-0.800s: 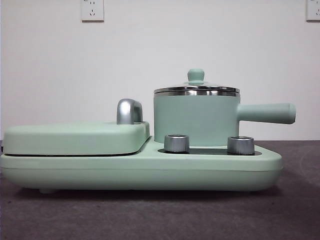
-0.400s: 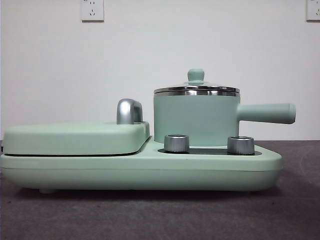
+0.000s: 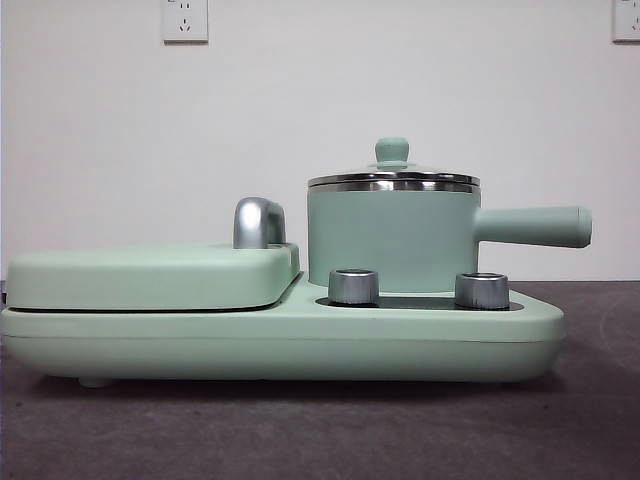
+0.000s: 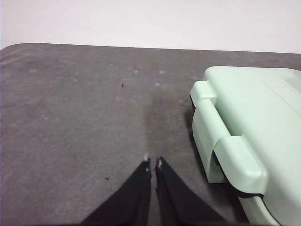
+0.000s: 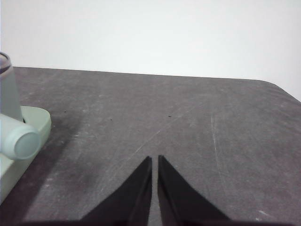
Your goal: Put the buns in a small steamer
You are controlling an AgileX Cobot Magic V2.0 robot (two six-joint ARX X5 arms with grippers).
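Appliance base [image 3: 280,345] fills your table, griddle [image 3: 150,277] beside small steamer [image 3: 392,238], glass lid [image 3: 393,178] on (must come off before loading). Buns: none visible in any view. Left gripper [image 4: 153,164] and right gripper [image 5: 154,159] wait clenched and empty, flanking the base.

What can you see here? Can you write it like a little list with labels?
small steamer: mint-green pot, on the cooker base
lid: glass lid with green knob, on the pot
pot handle: sticks out sideways
griddle: flat lidded part beside the pot
dials: two steel knobs in front
buns: none in view
left gripper: shut, empty, over grey mat near the griddle
right gripper: shut, empty, near the handle end
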